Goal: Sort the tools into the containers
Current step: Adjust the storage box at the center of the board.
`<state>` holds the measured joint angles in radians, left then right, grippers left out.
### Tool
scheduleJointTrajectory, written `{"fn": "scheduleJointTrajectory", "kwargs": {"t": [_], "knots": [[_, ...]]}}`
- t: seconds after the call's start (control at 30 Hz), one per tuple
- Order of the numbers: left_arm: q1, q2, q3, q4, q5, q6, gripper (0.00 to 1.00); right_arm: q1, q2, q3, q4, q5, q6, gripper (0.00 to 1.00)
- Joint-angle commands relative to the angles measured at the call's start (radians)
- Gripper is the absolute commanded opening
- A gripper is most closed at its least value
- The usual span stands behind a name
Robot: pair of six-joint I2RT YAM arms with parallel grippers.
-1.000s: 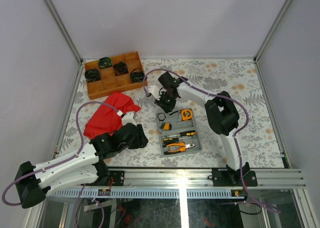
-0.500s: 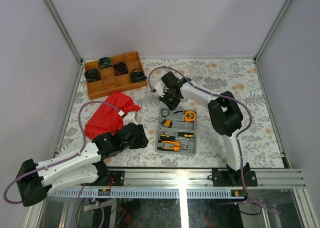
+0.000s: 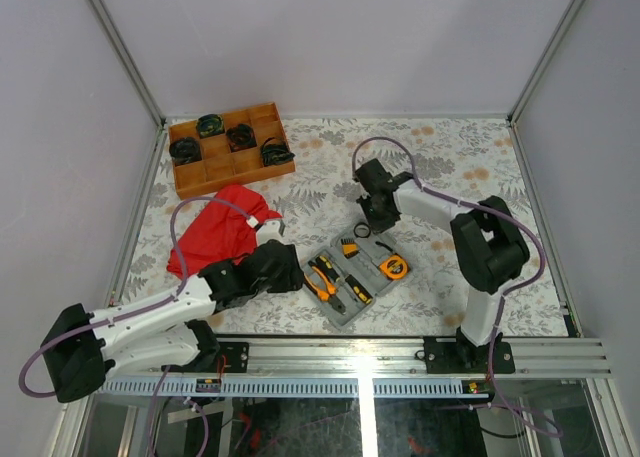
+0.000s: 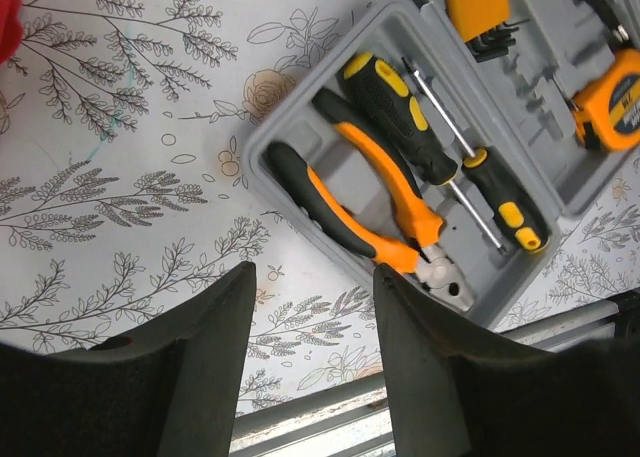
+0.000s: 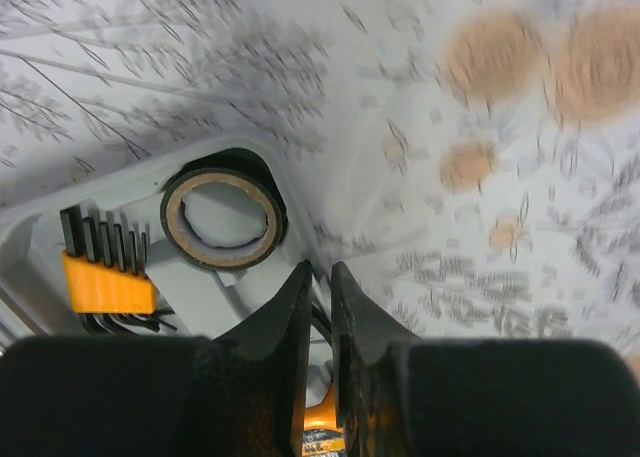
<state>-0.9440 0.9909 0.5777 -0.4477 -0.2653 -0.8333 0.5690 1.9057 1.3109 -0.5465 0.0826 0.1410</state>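
Right wrist: grey tool case (image 5: 120, 189) pinched

Right gripper (image 5: 320, 312) is pinching its rim at lower centre, nearly shut, probably to reposition it. Left gripper (image 4: 312, 317) is hovering half open, empty, beside pliers (image 4: 372, 209) nested mid-frame.

Matt grey plastic case (image 4: 262, 147), red cloth (image 3: 215, 239), wooden tray (image 3: 190, 184)

The left arm (image 3: 150, 320) and right arm (image 3: 432, 205) are wearing white shells over black joint housings, 1 purple cable (image 3: 172, 239) trailing along each. The left pincer (image 4: 312, 277) and right pincer (image 5: 320, 272) are showing matte black fingers.
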Motion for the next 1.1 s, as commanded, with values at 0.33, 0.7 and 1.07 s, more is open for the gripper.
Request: {"fn": "scheduleJointTrajectory", "kwargs": {"t": [0.33, 0.7, 1.07], "knots": [[0.022, 0.11, 0.054, 0.143, 0.066, 0.046, 0.5, -0.017, -0.489, -0.518, 0.201, 0.13, 0.552, 0.15], [0.022, 0.172, 0.079, 0.188, 0.128, 0.063, 0.49, -0.017, -0.817, -0.575, 0.25, 0.213, 0.448, 0.5], [0.022, 0.099, 0.04, 0.168, 0.091, 0.012, 0.46, -0.015, -0.543, -0.403, 0.367, -0.343, -0.091, 0.55]]}}
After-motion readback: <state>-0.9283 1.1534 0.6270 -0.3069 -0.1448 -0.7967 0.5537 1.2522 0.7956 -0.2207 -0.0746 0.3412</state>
